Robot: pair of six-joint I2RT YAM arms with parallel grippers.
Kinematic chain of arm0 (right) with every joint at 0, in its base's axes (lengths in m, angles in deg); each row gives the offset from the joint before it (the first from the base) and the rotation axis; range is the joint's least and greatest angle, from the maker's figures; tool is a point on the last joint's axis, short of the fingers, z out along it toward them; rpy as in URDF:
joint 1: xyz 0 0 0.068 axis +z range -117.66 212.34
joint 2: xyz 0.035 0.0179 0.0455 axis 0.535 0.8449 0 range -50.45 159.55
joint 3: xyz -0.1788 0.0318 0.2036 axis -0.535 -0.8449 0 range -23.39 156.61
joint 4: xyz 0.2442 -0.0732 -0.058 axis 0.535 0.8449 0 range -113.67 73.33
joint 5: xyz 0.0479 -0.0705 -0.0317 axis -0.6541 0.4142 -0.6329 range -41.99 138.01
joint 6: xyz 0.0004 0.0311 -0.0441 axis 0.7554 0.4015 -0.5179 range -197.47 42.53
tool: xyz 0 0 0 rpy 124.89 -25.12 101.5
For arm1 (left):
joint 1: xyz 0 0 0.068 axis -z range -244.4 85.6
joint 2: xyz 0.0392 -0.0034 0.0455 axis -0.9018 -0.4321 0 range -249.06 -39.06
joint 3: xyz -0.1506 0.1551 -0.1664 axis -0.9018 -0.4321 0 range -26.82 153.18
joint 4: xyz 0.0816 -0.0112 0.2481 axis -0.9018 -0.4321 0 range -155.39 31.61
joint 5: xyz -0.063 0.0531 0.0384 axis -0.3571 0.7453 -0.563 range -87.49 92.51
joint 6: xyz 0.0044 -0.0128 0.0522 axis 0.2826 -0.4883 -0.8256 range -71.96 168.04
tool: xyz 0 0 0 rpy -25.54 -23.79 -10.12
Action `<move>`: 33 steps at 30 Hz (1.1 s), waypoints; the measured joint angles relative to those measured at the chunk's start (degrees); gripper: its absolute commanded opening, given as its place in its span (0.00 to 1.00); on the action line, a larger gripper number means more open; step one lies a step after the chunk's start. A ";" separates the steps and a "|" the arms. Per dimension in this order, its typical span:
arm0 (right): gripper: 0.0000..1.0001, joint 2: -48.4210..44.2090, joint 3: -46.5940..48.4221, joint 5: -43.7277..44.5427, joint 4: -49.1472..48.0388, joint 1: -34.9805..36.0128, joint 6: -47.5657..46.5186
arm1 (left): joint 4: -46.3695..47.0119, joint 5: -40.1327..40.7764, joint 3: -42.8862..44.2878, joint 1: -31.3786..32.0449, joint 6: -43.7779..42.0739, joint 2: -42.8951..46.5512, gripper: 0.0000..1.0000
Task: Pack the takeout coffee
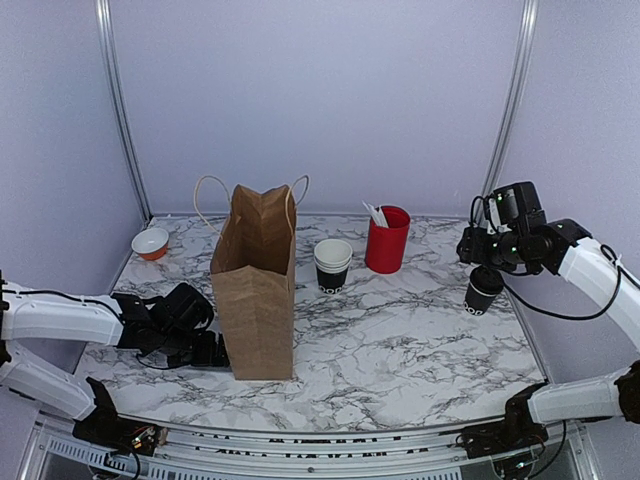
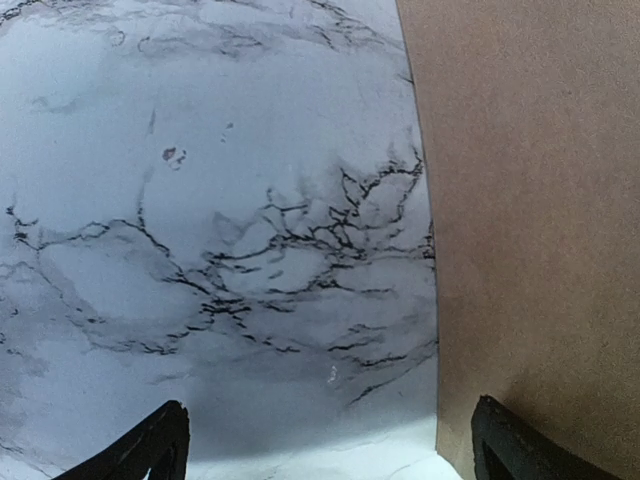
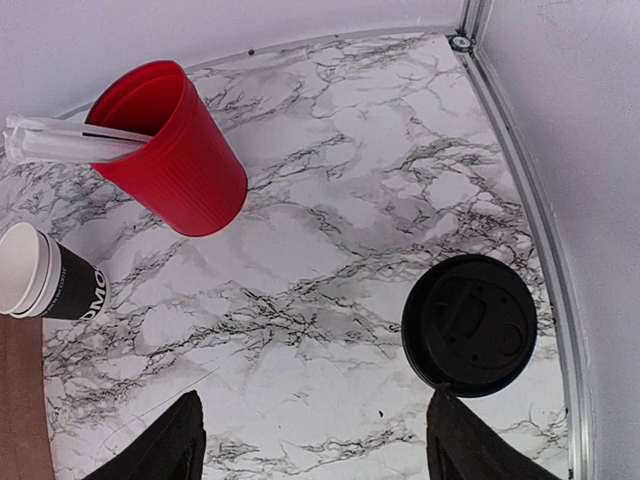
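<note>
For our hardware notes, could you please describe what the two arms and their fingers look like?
The left arm and right arm both have smooth white link shells joined by black joints. Each ends in a bulky black wrist housing with tapered black fingers. A thin black cable loops along the right arm, and small green lights glow on its wrist.

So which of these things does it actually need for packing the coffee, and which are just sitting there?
Part of the job:
- lidded takeout coffee cup
- brown paper bag

Just lying about:
- stack of lidless black cups
- red cup of utensils
- small orange-and-white bowl
</note>
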 measured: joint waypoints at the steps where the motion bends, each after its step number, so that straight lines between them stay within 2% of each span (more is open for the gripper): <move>1: 0.74 0.00 0.00 -0.07 -0.02 0.00 -0.02 | 0.07 0.11 0.13 0.61 0.26 -0.39 0.99; 12: 0.74 0.09 -0.28 -0.31 -0.74 -0.02 -0.15 | 2.67 0.87 7.30 7.32 1.49 -8.37 0.99; 18: 0.74 0.92 -0.46 -0.26 -0.72 -0.07 -0.15 | 3.10 3.04 8.48 7.37 1.49 -7.93 0.99; 27: 0.74 2.10 -1.75 0.35 0.07 -0.39 0.31 | -0.24 4.87 8.48 -1.79 -0.94 2.10 0.99; 33: 0.74 2.10 -2.95 0.52 0.72 -2.86 0.96 | -2.93 3.98 11.52 -9.33 -6.21 3.93 0.99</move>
